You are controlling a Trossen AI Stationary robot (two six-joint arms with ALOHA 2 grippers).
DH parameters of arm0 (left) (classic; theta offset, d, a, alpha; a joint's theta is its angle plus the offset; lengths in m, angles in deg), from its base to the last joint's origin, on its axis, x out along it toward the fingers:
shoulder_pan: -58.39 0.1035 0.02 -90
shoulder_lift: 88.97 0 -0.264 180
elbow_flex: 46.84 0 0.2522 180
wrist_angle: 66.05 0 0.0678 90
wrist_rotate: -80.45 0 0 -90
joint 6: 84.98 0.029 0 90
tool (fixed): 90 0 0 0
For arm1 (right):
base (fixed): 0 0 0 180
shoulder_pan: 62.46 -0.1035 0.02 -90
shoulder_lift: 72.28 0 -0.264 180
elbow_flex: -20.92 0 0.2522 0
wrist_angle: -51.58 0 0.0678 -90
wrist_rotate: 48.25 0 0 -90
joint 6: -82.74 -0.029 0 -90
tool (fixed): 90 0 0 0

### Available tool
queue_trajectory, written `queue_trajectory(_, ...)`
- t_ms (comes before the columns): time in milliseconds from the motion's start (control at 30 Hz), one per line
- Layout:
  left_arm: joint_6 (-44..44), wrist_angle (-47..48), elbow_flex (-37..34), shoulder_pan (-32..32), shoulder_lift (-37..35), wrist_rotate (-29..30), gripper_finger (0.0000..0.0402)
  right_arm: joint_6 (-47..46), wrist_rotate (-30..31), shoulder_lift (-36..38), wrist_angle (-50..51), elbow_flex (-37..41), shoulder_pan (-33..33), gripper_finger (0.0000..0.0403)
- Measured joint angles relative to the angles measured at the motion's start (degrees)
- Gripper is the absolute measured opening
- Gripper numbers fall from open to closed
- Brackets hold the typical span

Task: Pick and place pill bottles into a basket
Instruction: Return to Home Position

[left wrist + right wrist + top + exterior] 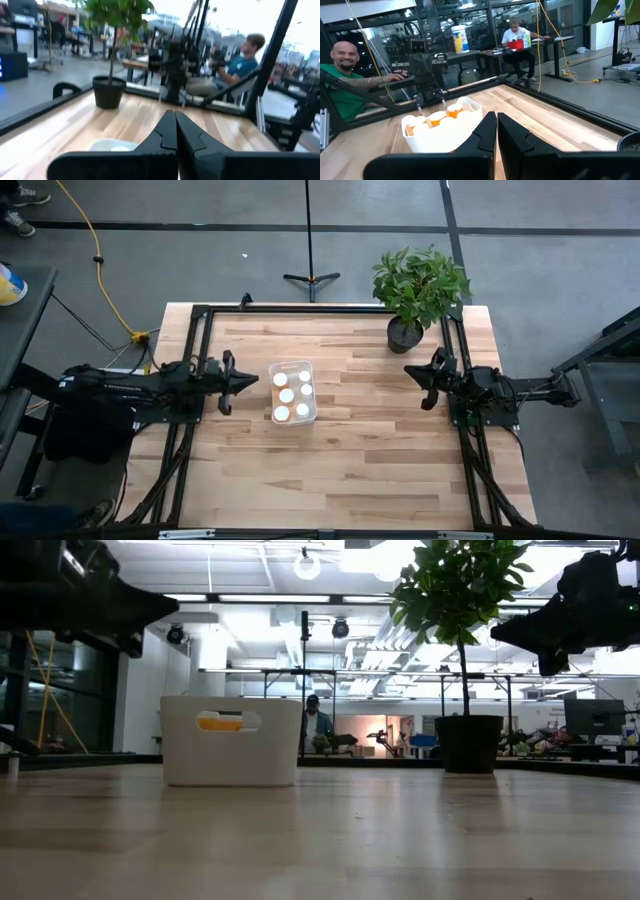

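Though well apart — basket (232, 758), potted plant (468, 744).

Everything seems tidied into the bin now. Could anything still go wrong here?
Possibly. The left gripper, fingers shut, hangs close beside the white translucent plastic basket holding the white-capped pill bottles; a careless swing might nudge it. The right gripper is near the dark plant pot, which could tip if clipped.
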Motion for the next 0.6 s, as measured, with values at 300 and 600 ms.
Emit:
queue_trajectory(300,-1.4,12.64,-0.65,0.02,-13.2,0.01,0.0023,0.0,-3.08,0.0,-0.55,0.07,0.0,0.0006)
queue_trajectory(600,-3.93,21.13,-0.28,0.02,-15.02,-3.83,0.0023,1.41,-13.86,0.51,-2.3,0.11,0.0,0.0001)
